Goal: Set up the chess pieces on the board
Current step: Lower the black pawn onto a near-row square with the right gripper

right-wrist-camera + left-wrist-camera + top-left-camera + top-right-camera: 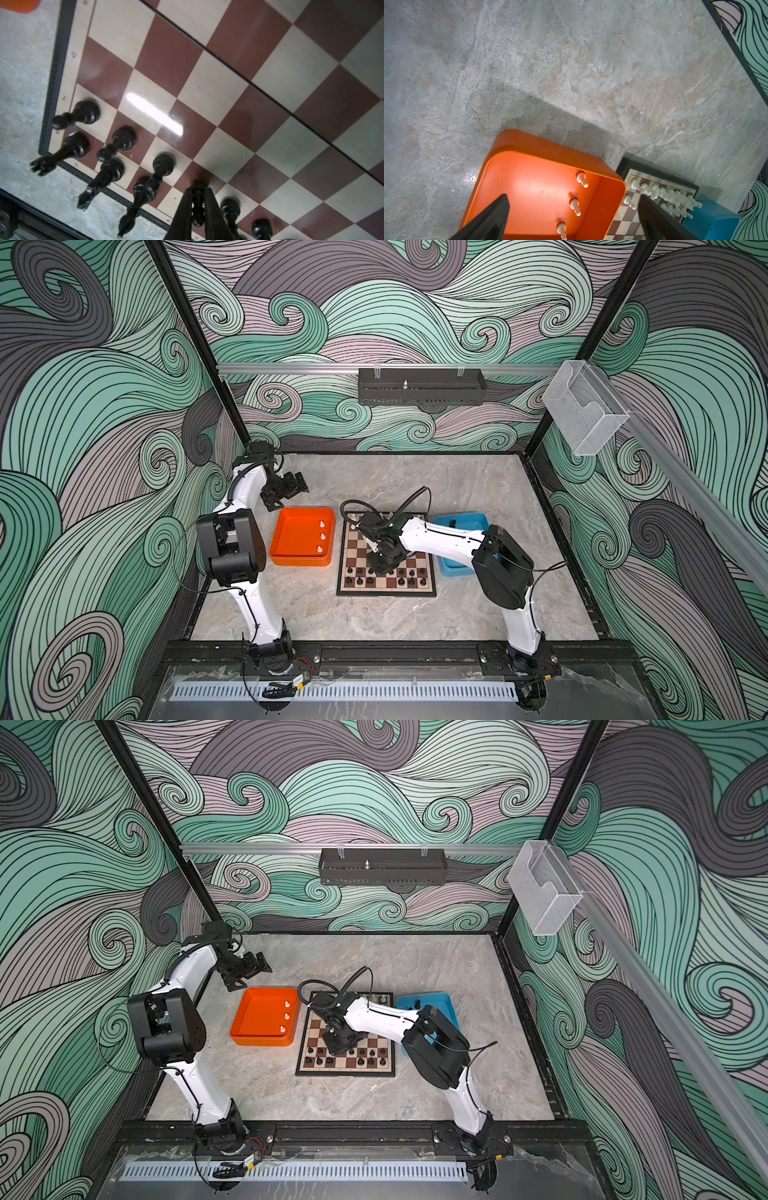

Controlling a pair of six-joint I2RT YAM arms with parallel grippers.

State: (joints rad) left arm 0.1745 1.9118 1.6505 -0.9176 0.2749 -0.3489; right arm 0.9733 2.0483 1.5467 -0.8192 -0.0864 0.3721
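Two hands differ: our right hand (197,192) pinches narrowly on a black pawn (197,212), its base on a brown square of the board (207,87); our left hand (573,197) hangs wide, holding nothing, above the orange tray (546,145).

Orange tray (299,561) and blue tray (473,517) rest well apart on the marbled surface (374,614). Black perforated basket (422,396) hangs on the rear rail (291,369). White wire-mesh holder (584,414) is fixed on the side rail (685,485).
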